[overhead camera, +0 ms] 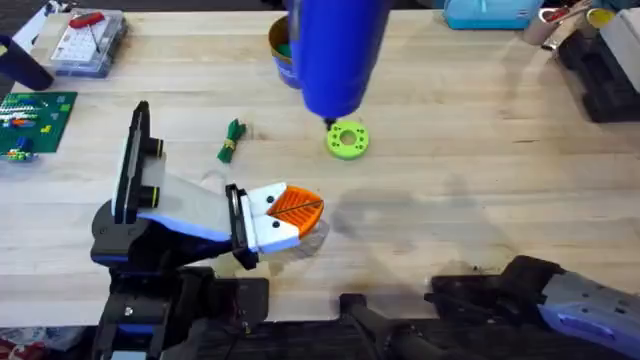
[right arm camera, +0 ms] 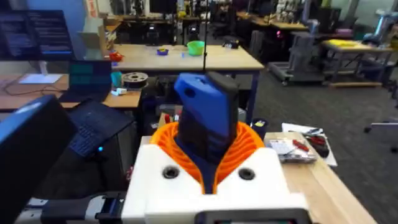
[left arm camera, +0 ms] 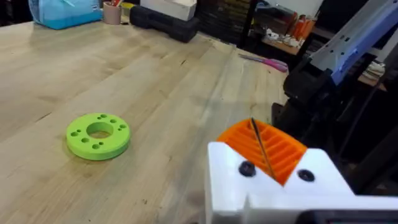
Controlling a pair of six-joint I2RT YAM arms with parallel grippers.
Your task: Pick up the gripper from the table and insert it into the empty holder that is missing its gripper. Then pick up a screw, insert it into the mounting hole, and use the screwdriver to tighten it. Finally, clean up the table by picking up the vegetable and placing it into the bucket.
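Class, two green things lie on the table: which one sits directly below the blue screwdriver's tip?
The lime-green ring disc, round with small holes, under the screwdriver. The vegetable is a darker tied bundle lying farther left.

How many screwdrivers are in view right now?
2. The blue screwdriver is held in the right claw above the table; the red-handled screwdriver lies on the clear box at the far left.

Open table right of green ring disc, vegetable leftward
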